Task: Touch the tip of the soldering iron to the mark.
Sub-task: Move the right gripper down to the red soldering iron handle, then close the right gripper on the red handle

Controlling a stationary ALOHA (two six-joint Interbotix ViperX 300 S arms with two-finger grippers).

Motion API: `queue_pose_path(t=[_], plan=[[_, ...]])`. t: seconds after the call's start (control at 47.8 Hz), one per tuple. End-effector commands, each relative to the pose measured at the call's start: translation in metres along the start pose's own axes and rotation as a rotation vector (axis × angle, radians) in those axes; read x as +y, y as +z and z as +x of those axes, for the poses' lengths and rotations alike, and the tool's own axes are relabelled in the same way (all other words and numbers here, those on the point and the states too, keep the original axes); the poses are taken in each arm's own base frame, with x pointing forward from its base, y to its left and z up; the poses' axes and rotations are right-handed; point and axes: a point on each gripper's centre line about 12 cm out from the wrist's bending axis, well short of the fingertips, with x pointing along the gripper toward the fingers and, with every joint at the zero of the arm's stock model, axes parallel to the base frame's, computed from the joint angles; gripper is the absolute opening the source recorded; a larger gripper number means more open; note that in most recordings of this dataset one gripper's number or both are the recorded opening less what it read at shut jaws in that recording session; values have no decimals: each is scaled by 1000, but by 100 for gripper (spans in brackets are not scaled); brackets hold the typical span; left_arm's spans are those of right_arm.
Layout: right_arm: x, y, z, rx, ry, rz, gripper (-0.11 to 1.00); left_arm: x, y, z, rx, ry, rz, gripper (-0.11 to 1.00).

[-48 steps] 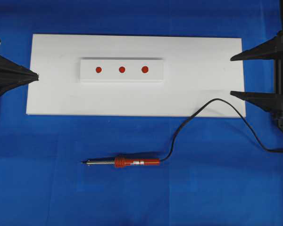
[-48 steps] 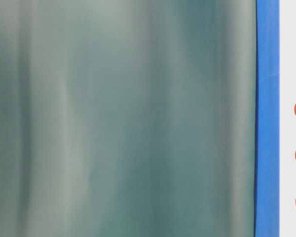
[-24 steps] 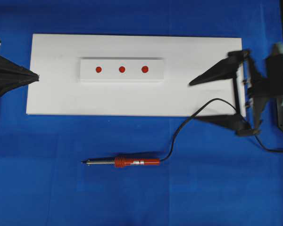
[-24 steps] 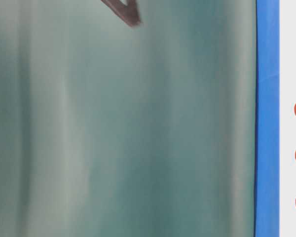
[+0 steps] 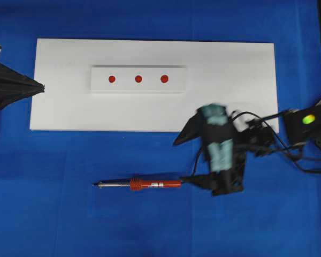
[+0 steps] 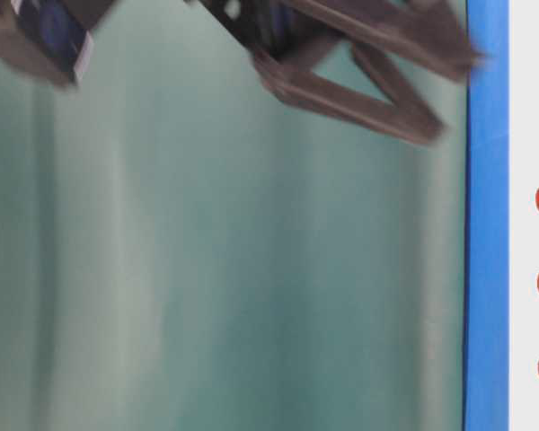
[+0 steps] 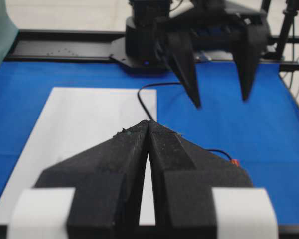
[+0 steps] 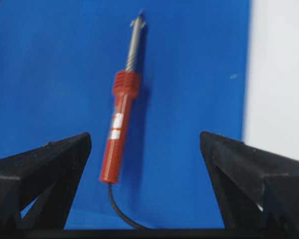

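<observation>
The soldering iron (image 5: 150, 184) lies flat on the blue cloth in front of the white board, red handle to the right and tip (image 5: 93, 185) pointing left. Three red marks (image 5: 138, 79) sit in a row on a raised white block (image 5: 101, 88). My right gripper (image 5: 179, 161) hovers open just right of the handle's cord end, blurred by motion. In the right wrist view the iron (image 8: 118, 134) lies ahead between the wide-apart fingers, nearer the left one, touching neither. My left gripper (image 5: 41, 87) rests shut at the board's left edge with nothing in it.
The white board (image 5: 230, 69) covers the back part of the blue cloth. The black cord (image 5: 289, 155) loops from the handle over the board's front right corner to the right edge. A black frame (image 7: 65, 47) borders the far side in the left wrist view.
My right arm has swung from the right edge forward and left, coming down over the cord end of the iron with its jaws still wide. The left arm and the iron have not moved.
</observation>
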Motion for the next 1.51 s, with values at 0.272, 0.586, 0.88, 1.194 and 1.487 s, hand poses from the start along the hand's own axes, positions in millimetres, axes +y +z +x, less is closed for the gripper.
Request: queue_pose_path(t=[0.272, 0.586, 0.88, 1.194, 1.487], plan=[[19, 0, 72, 152, -10, 45, 97, 1, 2, 1, -5, 3, 2, 0], [25, -15, 112, 185, -15, 115, 97, 1, -2, 0, 5, 3, -8, 0], [19, -30, 133, 223, -37, 150, 97, 0, -6, 0, 14, 1, -9, 0], [15, -28, 134, 216, -44, 166, 89, 1, -8, -1, 17, 3, -8, 0], [11, -23, 134, 206, -49, 175, 16, 1, -8, -1, 18, 3, -9, 0]])
